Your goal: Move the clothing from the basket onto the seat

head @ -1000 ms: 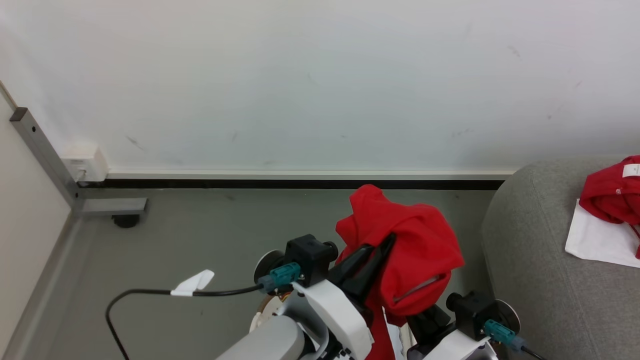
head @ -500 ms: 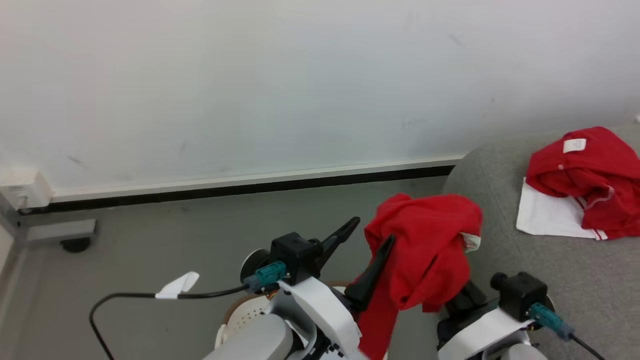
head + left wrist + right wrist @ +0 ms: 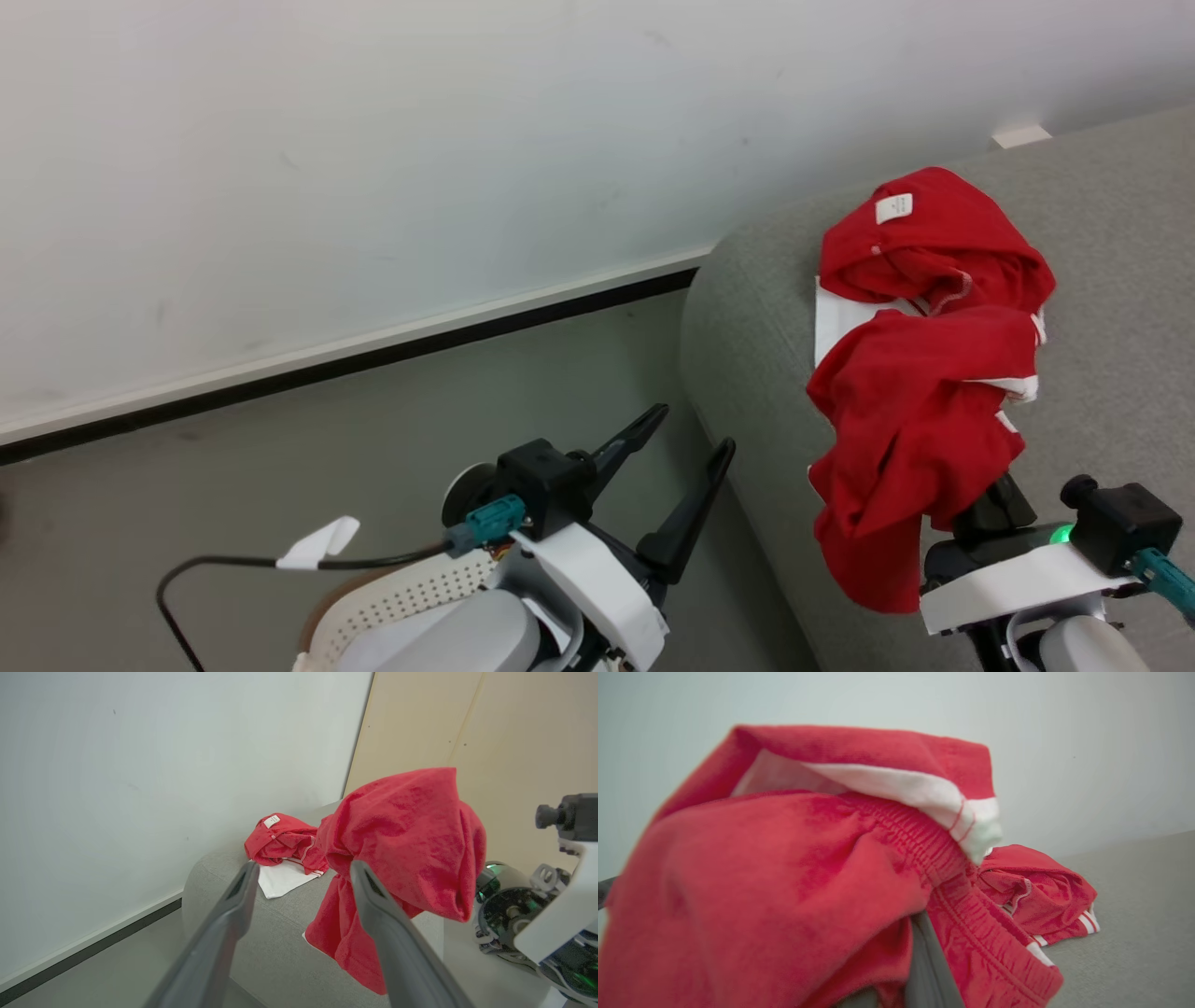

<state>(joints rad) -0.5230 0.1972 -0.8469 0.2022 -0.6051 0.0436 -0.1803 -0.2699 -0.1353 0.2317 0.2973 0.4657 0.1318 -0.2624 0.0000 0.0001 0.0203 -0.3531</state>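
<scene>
Red garment [image 3: 910, 439] hung over the seat's [image 3: 766, 355] left edge — right gripper [image 3: 991, 509] pinching it, likely to drop beside the other red garment [image 3: 934, 252] | left gripper [image 3: 693, 429] — jaws spread, empty, near the basket [image 3: 401, 597]

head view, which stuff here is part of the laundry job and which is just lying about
Job: carried red garment; red garment with label; seat; basket.
Lying about: black cable.
</scene>
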